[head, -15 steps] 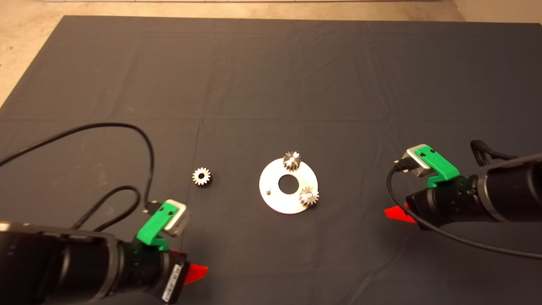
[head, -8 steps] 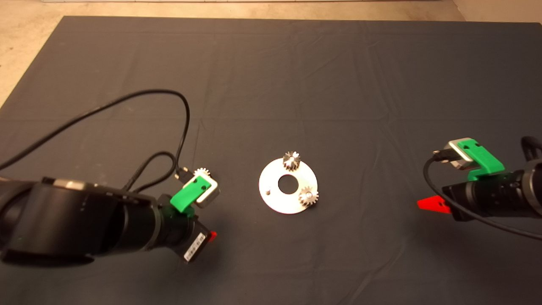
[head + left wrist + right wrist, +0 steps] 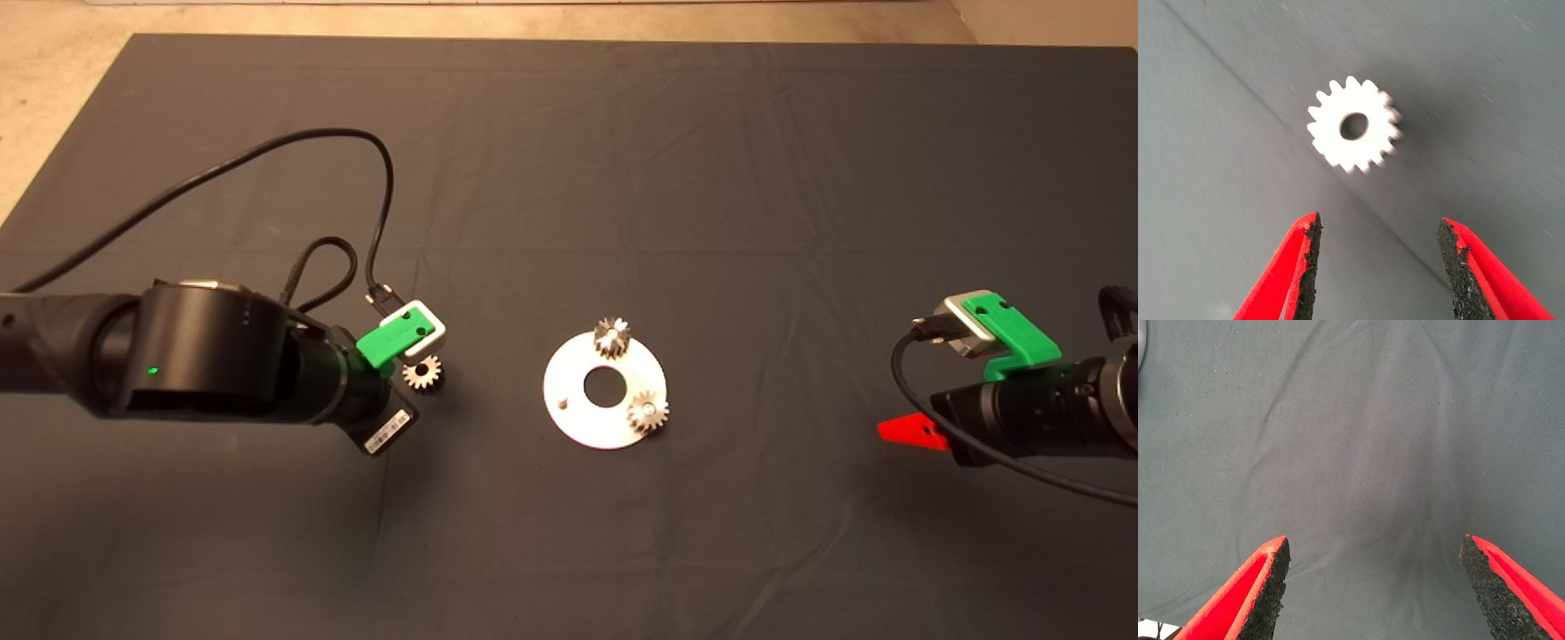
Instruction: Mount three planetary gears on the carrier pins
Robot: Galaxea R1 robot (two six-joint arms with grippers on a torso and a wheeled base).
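Note:
A flat silver disc (image 3: 580, 425) lies mid-mat. Two planetary gears sit on its carrier pins, one at the far edge (image 3: 613, 336) and one at the near right (image 3: 648, 412). The third pin (image 3: 564, 402) stands bare on the disc's left. The third gear (image 3: 424, 373) lies flat on the mat left of the disc. My left gripper (image 3: 1378, 230) is open and hovers just above it, with the gear (image 3: 1353, 125) slightly ahead of the fingertips. My right gripper (image 3: 1375, 547) is open and empty over bare mat at the right, one red finger (image 3: 907, 433) showing in the head view.
The left arm's black cable (image 3: 267, 156) loops over the mat behind the arm. The left wrist's green mount (image 3: 400, 340) partly overhangs the loose gear. The mat's far edge meets a beige floor (image 3: 53, 53).
My left arm has swung from the lower left corner forward to hover over the loose gear. My right arm has drawn back to the right, away from the disc.

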